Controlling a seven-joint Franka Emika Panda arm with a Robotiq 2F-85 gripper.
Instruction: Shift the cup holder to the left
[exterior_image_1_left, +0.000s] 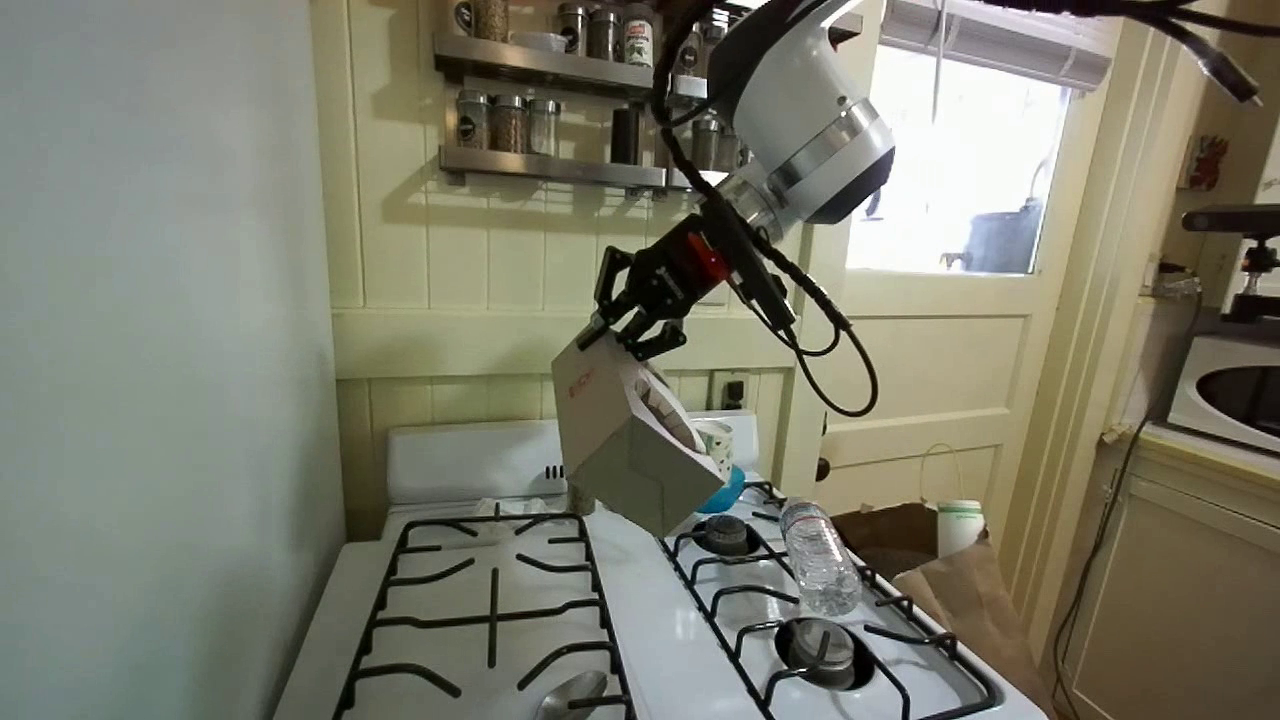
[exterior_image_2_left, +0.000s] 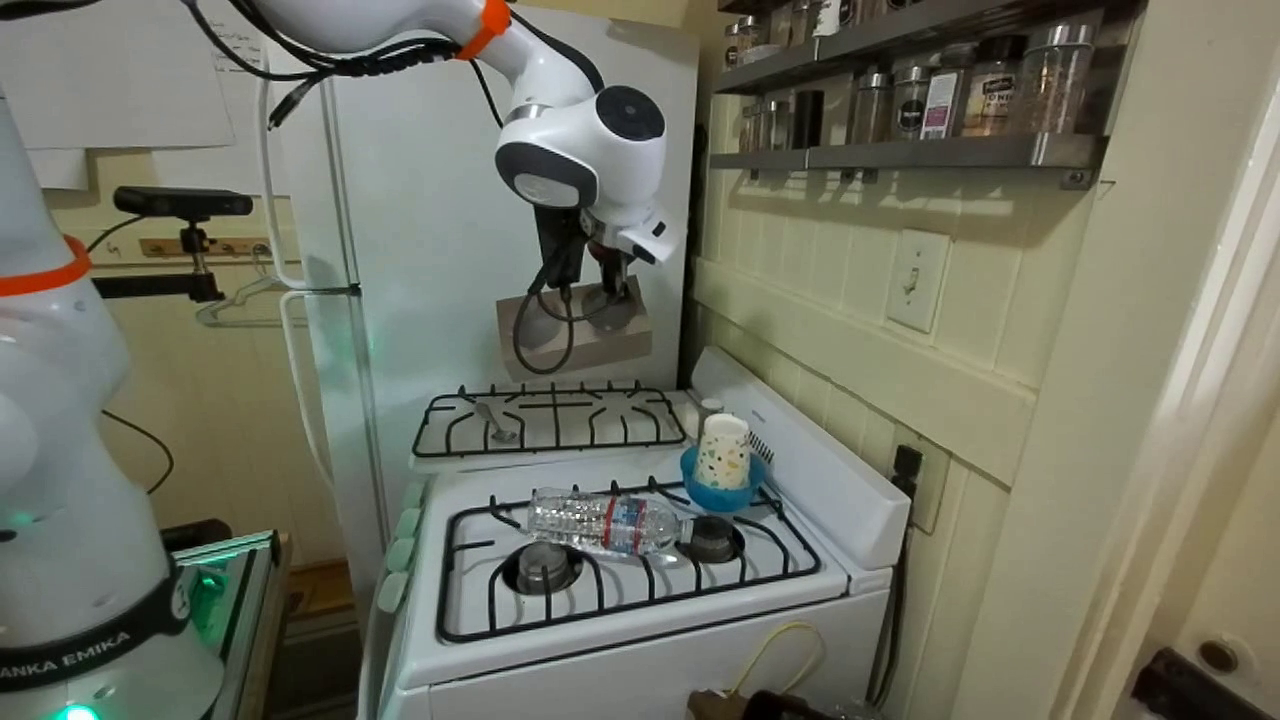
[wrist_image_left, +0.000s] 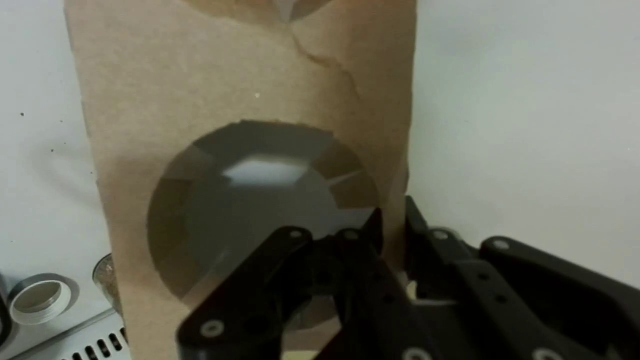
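We've got the tool (wrist_image_left: 393, 215) pinching the cup holder (exterior_image_1_left: 632, 445) midair; wrist view crops its far end, an exterior view the tabletop's (exterior_image_1_left: 665, 620) front edge.

A plastic water bottle (exterior_image_2_left: 605, 522) is lying atop a gas stove (exterior_image_2_left: 610, 660) while spice jars (exterior_image_2_left: 995, 90) are lining metal shelves (exterior_image_2_left: 960, 153).

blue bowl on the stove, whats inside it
A patterned cup, seen in both exterior views, sits inside the blue bowl. The cup and the bowl's near wall hide the bowl's floor, so anything beneath the cup cannot be seen.
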